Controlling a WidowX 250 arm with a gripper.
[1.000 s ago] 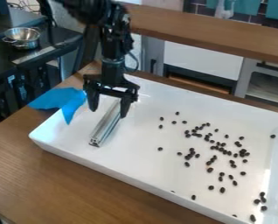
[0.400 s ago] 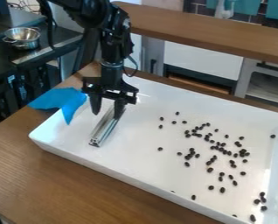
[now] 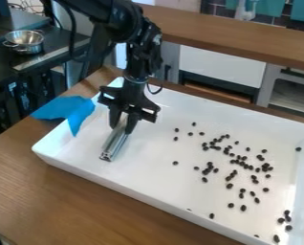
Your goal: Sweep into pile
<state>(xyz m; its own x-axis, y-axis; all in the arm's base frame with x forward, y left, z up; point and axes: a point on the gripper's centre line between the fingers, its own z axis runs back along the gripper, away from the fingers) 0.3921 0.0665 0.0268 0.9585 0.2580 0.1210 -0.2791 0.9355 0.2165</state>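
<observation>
Two fingers (image 3: 131, 125) clamped snug on the bar (image 3: 114, 145) near its far end, leaving the near length free, likely as sweeping edge. Bar toward left edge of tray (image 3: 142, 195); beans (image 3: 229, 186) scattered over right half, tray likely there to contain strays.

White tray (image 3: 148, 174) cut off, metal bar (image 3: 115, 143) partly hidden

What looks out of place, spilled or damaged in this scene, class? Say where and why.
Small, dark, bean-like pieces lie scattered over the right-hand part of the white rectangular tray, as if spilled. A blue cloth lies askew over its left rim. I see no obvious damage.
</observation>
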